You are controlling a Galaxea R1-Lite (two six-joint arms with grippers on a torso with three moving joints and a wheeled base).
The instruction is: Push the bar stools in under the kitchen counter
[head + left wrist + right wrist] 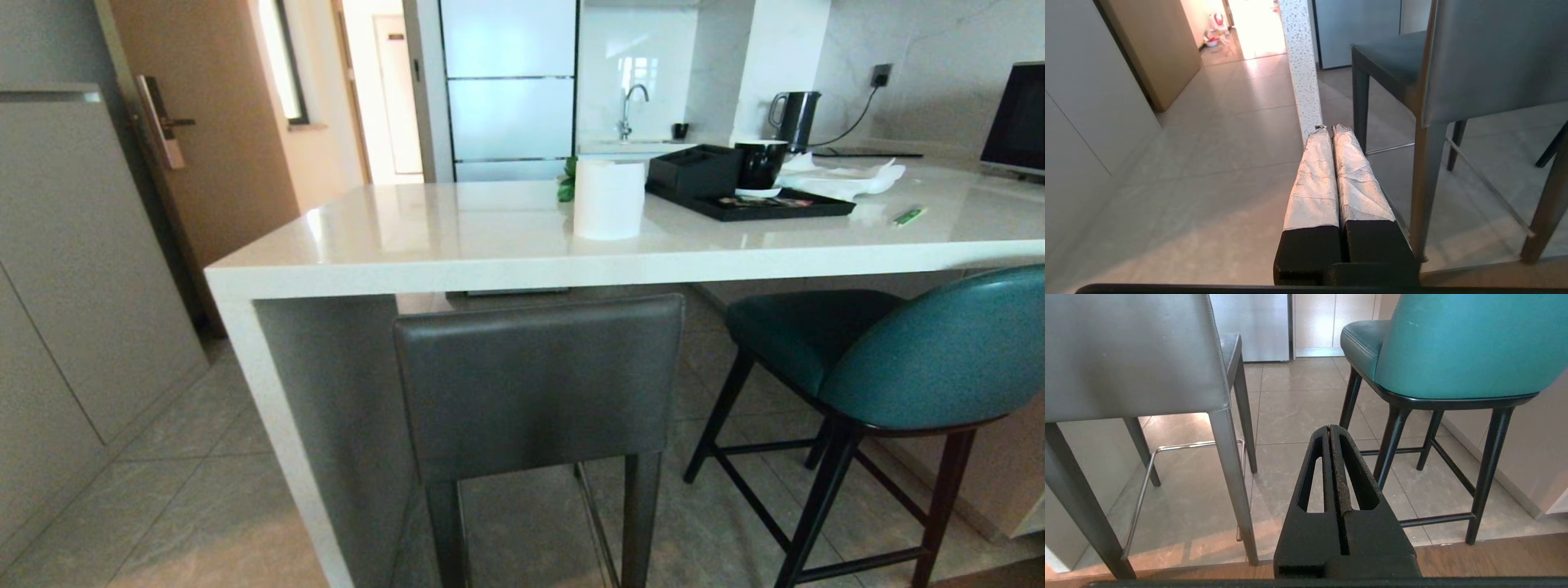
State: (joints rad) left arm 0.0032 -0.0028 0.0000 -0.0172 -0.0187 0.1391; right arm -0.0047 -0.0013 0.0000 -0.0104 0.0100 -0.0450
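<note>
Two stools have their backs to you: grey stool point(539, 384) sitting tucked at the counter point(506, 265), teal stool point(898, 359) standing out, angled right. Left gripper point(1330, 130), fingers pressed together, is pointing beside the grey stool. Right gripper point(1329, 428), fingers closed, is aiming between both, nearer the teal stool.

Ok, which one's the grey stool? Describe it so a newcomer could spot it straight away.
Start at the long white kitchen counter and go to its open end with the white side panel. The grey stool stands there, its back just below the counter's edge. Unlike the teal stool beside it, with a rounded back and thin black legs, this one has a flat square back.
</note>
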